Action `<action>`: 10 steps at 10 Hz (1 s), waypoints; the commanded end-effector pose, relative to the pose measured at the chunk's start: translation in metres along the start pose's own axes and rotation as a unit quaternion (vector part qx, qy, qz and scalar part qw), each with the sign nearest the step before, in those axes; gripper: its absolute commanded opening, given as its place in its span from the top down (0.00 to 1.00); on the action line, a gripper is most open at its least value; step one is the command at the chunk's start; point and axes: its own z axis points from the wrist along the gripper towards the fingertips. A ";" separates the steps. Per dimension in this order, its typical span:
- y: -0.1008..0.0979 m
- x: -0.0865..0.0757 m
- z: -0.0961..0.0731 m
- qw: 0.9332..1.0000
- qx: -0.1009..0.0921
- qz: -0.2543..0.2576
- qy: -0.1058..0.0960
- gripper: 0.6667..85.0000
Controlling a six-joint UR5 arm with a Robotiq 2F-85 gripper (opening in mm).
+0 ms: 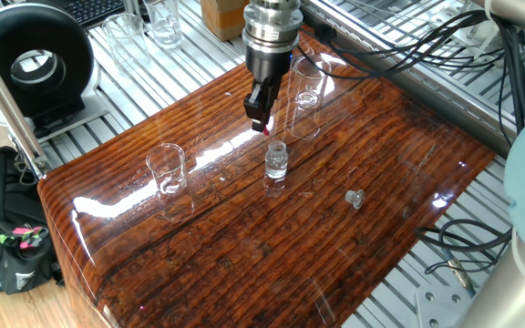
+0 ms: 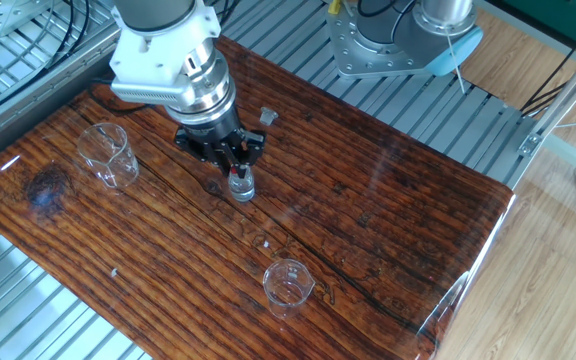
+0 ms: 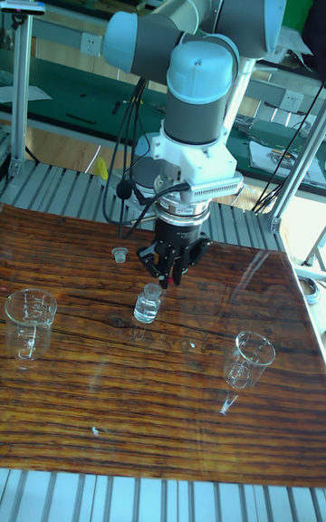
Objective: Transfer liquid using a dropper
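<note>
Red-bulbed dropper (image 1: 266,133) pinched in gripper (image 1: 260,118) above small vial (image 1: 275,161); no legible writing

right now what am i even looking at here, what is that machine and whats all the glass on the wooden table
It is one robot arm, filmed at the same moment by three cameras: two look down on the table from opposite sides, and a tall one faces the arm head-on.

At the arm's tip is a gripper with three fingers. It is shut on a dropper, of which little more than the red bulb shows.

Directly below stands a small open glass vial. Its stopper lies apart on the wooden table.

Two small beakers stand at either side: one near the table's end, another near the front edge. The vial holds clear liquid.
</note>
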 end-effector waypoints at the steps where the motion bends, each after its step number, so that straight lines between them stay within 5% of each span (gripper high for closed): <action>1: 0.002 0.001 0.003 1.000 0.001 0.003 0.001 0.69; 10: 0.006 -0.004 0.004 1.000 0.001 0.010 -0.007 0.74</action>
